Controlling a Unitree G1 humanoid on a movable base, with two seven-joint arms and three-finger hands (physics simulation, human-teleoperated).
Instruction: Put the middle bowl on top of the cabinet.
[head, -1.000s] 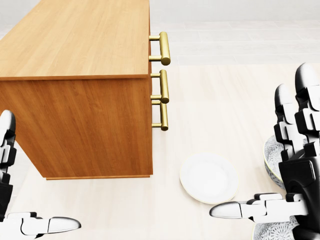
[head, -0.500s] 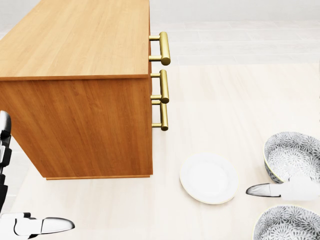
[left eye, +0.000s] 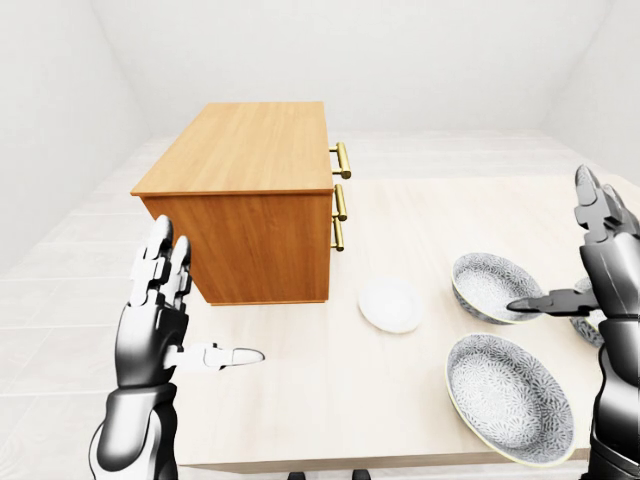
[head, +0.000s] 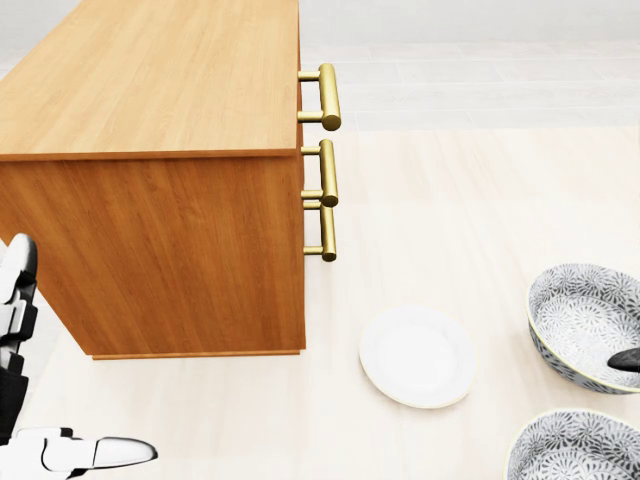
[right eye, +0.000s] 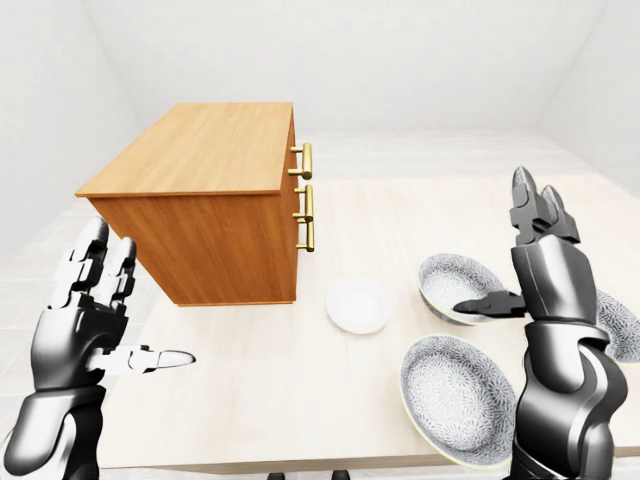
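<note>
Open right hand (right eye: 545, 275), thumb tip over rim of patterned bowl (right eye: 448, 280) right of cabinet (right eye: 200, 170); far nearer than open left hand (right eye: 85, 320), left of cabinet.

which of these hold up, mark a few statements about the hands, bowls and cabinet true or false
1. The right hand is gripping a bowl. False: it is open and holds nothing.
2. A white plate lies between the cabinet and the patterned bowls. True.
3. The cabinet's handles are silver. False: they are gold-coloured.
4. The left hand is open. True.
5. One bowl sits on top of the cabinet. False: the patterned bowls are all on the table.
</note>
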